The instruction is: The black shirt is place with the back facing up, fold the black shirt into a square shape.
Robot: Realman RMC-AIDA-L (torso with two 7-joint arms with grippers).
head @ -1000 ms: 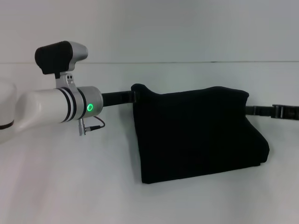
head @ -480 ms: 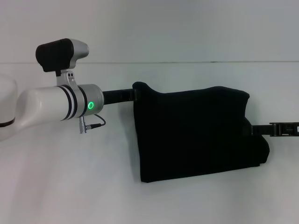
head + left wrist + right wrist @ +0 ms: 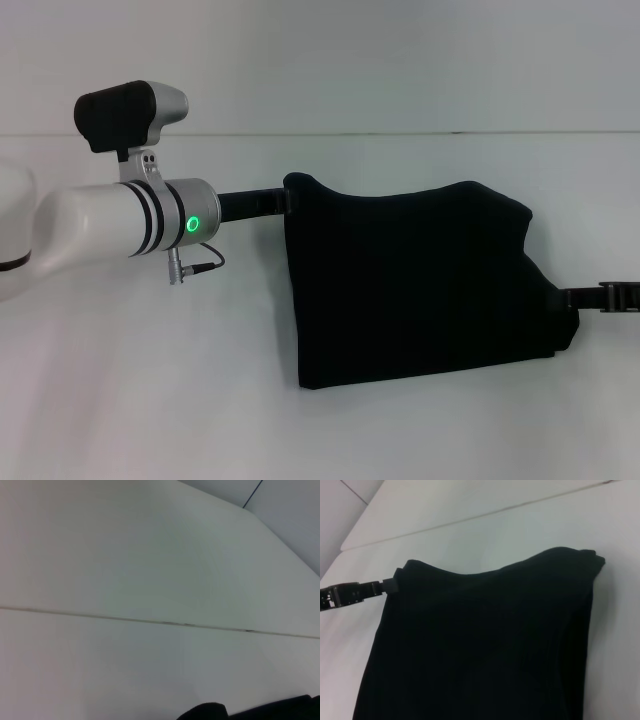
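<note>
The black shirt [image 3: 415, 285] lies folded in a rough rectangle on the white table [image 3: 150, 400], plain side up. My left gripper [image 3: 283, 203] reaches in from the left and is shut on the shirt's far left corner, which stands up in a small bump. The right wrist view shows the same left gripper [image 3: 395, 585] pinching that corner of the shirt [image 3: 485, 640]. My right gripper [image 3: 572, 297] comes in low from the right and touches the shirt's right edge near its front corner. A strip of the shirt [image 3: 210, 712] shows in the left wrist view.
A seam line [image 3: 450, 133] crosses the table behind the shirt. The white left arm [image 3: 110, 235], with its green light, hangs over the table's left side. Bare white tabletop surrounds the shirt.
My right gripper has slid from the shirt's far right corner along the right edge towards the front. The far right corner has sagged a little. The left gripper has held still.
</note>
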